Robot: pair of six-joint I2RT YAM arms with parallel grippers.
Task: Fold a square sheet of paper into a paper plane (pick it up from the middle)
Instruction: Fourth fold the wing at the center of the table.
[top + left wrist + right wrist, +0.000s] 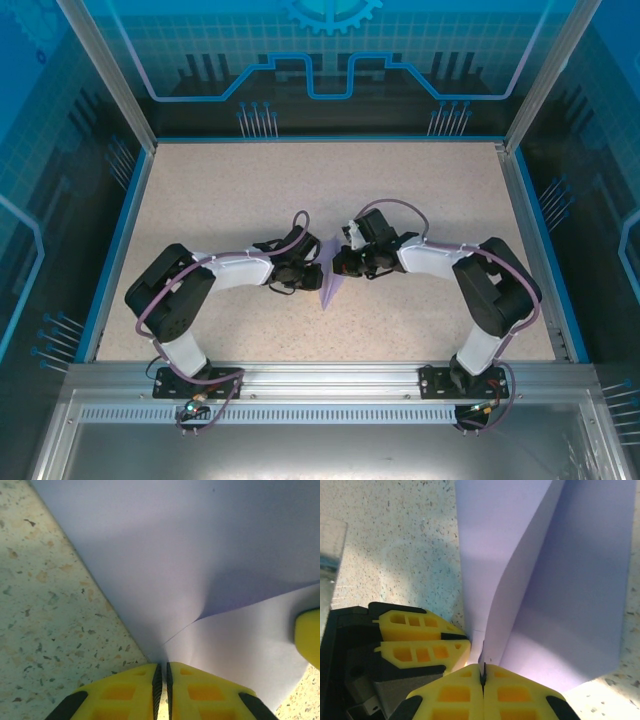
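Note:
The lavender sheet of paper is folded over on itself and stands up off the table between my two grippers at mid-table. My left gripper meets it from the left, and its yellow jaws are slightly open at a lower corner of the paper. From the right, my right gripper pinches a raised fold edge, its jaws shut tight on the paper. The two grippers nearly touch: the left gripper's fingers lie just beside the right jaws, and a right fingertip pokes in past the sheet.
The speckled beige table is bounded by a blue rim on the left, right and far sides. Metal frame posts rise at the far corners. An aluminium rail carrying both arm bases runs along the near edge.

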